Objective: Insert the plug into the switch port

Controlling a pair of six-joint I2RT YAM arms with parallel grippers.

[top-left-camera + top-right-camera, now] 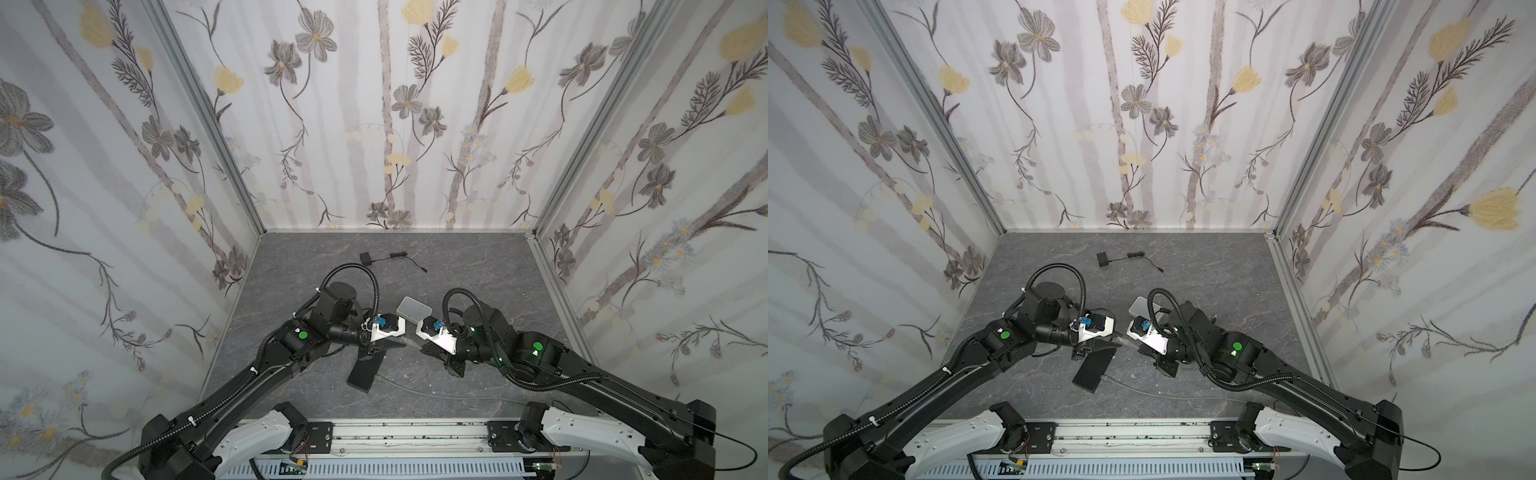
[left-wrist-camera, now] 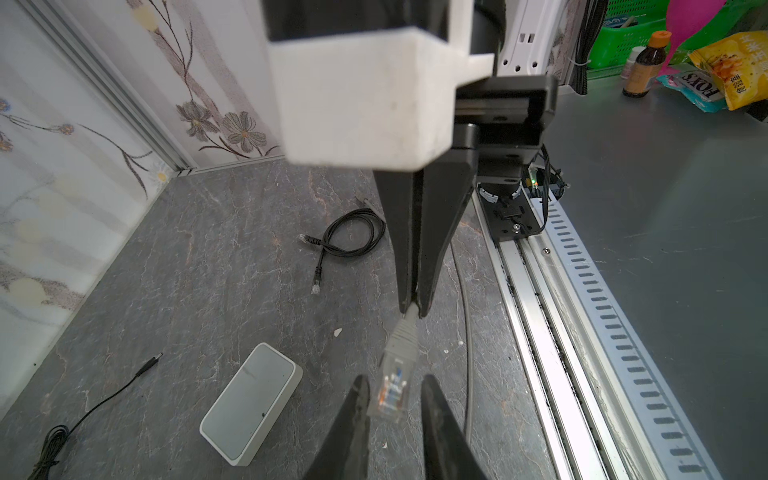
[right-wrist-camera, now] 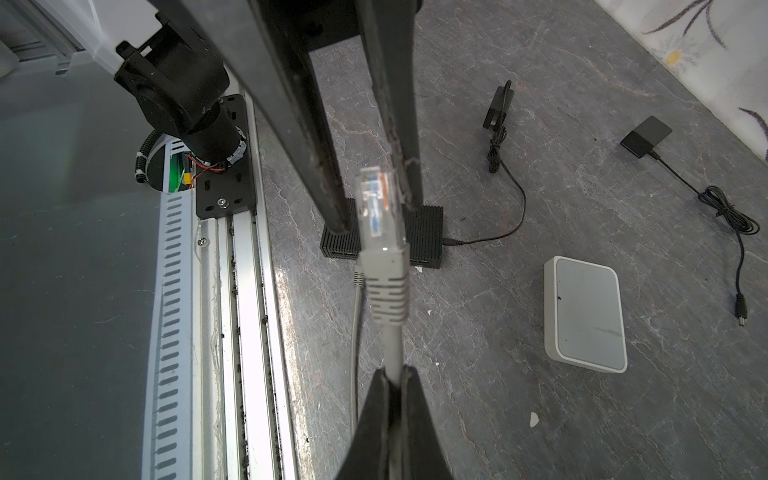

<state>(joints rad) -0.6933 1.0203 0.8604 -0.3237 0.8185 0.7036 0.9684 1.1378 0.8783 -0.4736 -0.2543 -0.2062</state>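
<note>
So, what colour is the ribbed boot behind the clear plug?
Light grey. The boot shows best in the right wrist view.

1. Tabletop: dark grey, marble-veined.
2. White box, pale grey top, flat near centre.
3. Black ribbed box, flat, at 7 o'clock of white box, apart.
4. Black adapter far, toward 12 o'clock; cord trails toward 3 o'clock.
5. Grey cable runs from ribbed box toward 4 o'clock.
6. Coiled black patch cable, left wrist view only.
7. Second adapter, corded into ribbed box.
</note>
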